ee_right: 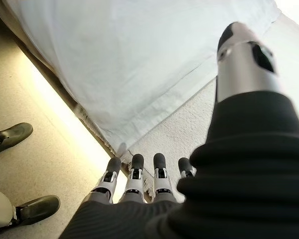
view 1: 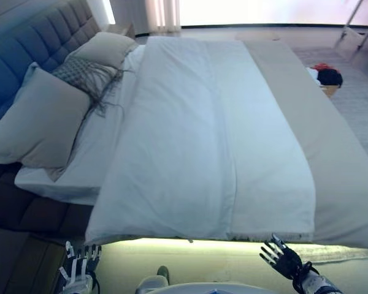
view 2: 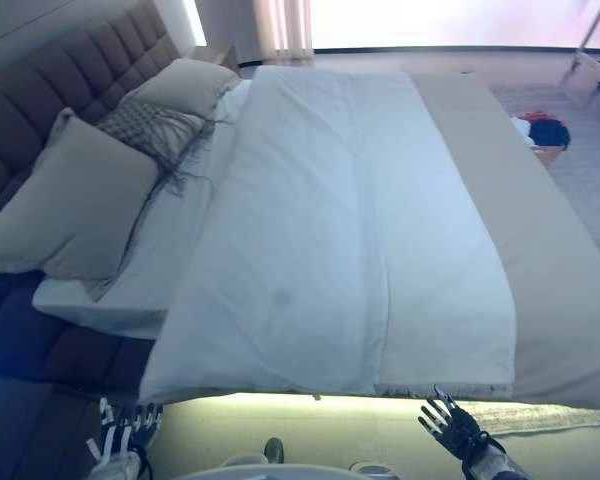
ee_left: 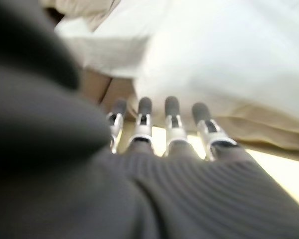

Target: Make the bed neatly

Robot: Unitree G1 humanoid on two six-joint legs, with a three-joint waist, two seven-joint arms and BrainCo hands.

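One white duvet (view 1: 196,141) lies smooth over the bed, its near edge hanging just above both hands. A beige bed runner (view 1: 331,153) covers the foot end. Three pillows sit by the headboard (view 1: 24,55): two plain pillows (view 1: 40,119) and one patterned, fringed cushion (view 1: 80,73). The left hand (view 1: 78,269) and right hand (view 1: 282,257) hover with straight fingers, holding nothing, over open floor (view 1: 221,263).

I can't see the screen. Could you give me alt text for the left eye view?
A bed with a white duvet spread flat and pillows at the grey headboard. Both robot hands, left and right, hover open below its near edge, touching nothing.
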